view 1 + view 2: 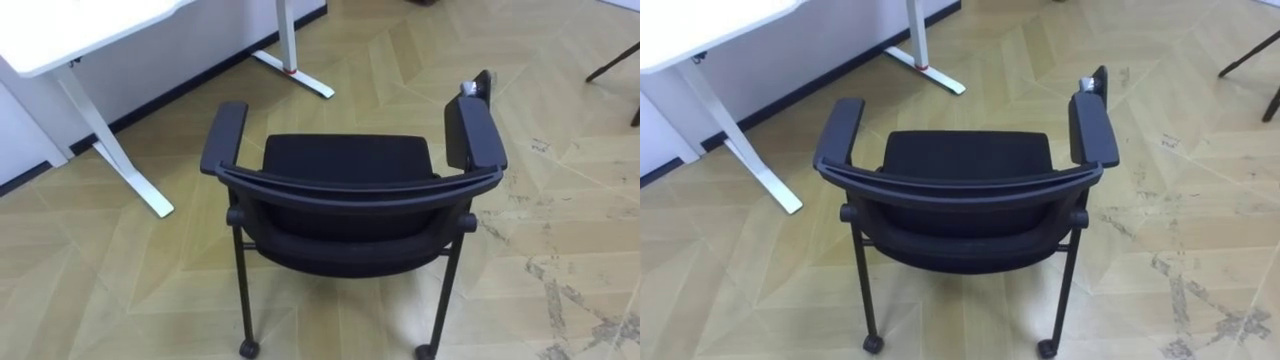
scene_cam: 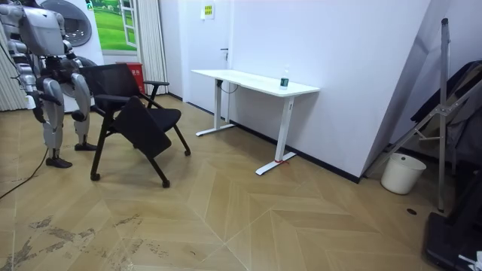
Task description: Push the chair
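The two eye views look steeply down from the robot's head, close behind the chair (image 1: 345, 190), facing over its back and seat toward the desk (image 1: 70, 30) at upper left. They sit just apart, so the scene is slightly offset between them. The room view stands well off, facing the wall (image 2: 339, 60), and shares chair, desk and floor (image 2: 248, 218) with them.

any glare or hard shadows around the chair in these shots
Left eye view: the white desk top is glaringly bright, and the floor has a pale sheen under the chair. Room view: the light is even, with only a soft, faint shadow beneath the chair.
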